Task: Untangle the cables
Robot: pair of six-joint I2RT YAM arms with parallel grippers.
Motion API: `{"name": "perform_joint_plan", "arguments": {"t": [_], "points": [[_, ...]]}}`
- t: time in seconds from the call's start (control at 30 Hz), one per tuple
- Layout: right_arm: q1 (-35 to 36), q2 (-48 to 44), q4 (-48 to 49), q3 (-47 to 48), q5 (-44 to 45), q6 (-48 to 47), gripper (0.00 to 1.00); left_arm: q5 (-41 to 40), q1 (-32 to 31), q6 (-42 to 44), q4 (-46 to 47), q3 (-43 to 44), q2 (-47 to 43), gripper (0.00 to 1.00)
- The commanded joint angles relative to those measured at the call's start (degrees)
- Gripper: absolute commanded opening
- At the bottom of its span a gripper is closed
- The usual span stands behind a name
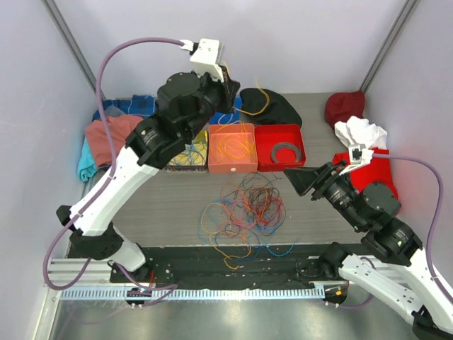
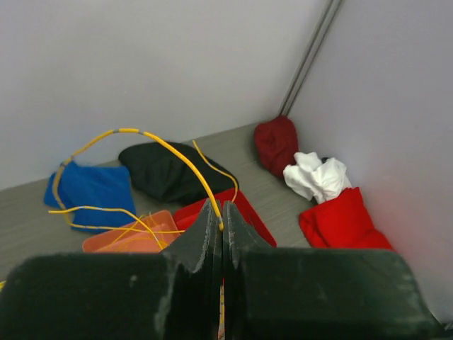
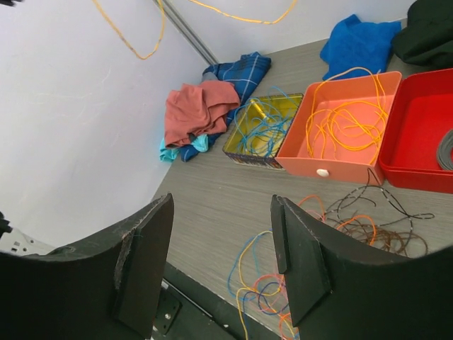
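A tangle of cables (image 1: 244, 209) in orange, blue, red, yellow and dark colours lies on the table in front of the trays, and shows in the right wrist view (image 3: 354, 227). My left gripper (image 1: 230, 79) is raised high over the back of the table. It is shut on a yellow cable (image 2: 177, 152), which arcs up from the jaws (image 2: 222, 219) and loops over the black cloth (image 2: 166, 170). The same strand hangs in the right wrist view (image 3: 134, 42). My right gripper (image 1: 301, 178) is open and empty (image 3: 223, 262), above the table right of the tangle.
An orange tray (image 1: 212, 159) holds orange and yellow cables. A red tray (image 1: 265, 138) holds a grey coiled ring (image 1: 287, 152). A yellow tin (image 1: 185, 152) holds more cables. Cloths lie around: pink and blue (image 1: 106, 134), black (image 1: 279, 106), dark red (image 1: 345, 106), white (image 1: 361, 131), red (image 1: 375, 173).
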Motion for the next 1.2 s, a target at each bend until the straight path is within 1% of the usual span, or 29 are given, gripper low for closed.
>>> {"name": "perform_joint_plan", "arguments": {"t": [0.0, 0.13, 0.33, 0.43, 0.53, 0.77, 0.83, 0.97, 1.17], "points": [[-0.19, -0.79, -2.04, -1.34, 2.05, -1.36, 0.65, 4.32, 4.15, -5.3, 0.76, -4.72, 0.56, 0.0], [-0.19, -1.58, -2.22, -1.87, 2.85, -1.89, 0.65, 8.29, 8.89, -9.0, 0.68, -7.27, 4.51, 0.0], [-0.19, -1.75, -2.66, -2.84, 5.13, -3.38, 0.64, 11.36, 12.06, -10.14, 2.7, -8.16, 8.91, 0.0], [-0.19, -1.32, -2.57, -3.1, 5.31, -4.35, 0.65, 13.91, 14.25, -11.63, 2.7, -7.63, 11.89, 0.0], [-0.19, -0.87, -2.84, -3.63, 5.57, -5.14, 0.65, 14.79, 15.4, -12.25, 3.31, -8.07, 13.74, 0.0], [-0.19, -0.52, -3.01, -4.86, 6.98, -7.16, 0.65, 17.25, 16.11, -13.31, 6.38, -10.52, 17.61, 0.0], [-0.19, -0.52, -3.01, -5.3, 7.15, -7.43, 0.65, 17.7, 16.2, -13.66, 9.27, -13.41, 18.05, 0.0], [-0.27, -0.35, -3.1, -6.09, 7.33, -7.95, 0.65, 18.05, 16.28, -13.93, 11.92, -17.55, 18.67, 0.0], [-0.19, 0.18, -2.75, -6.88, 7.68, -8.13, 0.65, 18.49, 16.28, -13.93, 12.27, -20.54, 20.69, 0.0]]}}
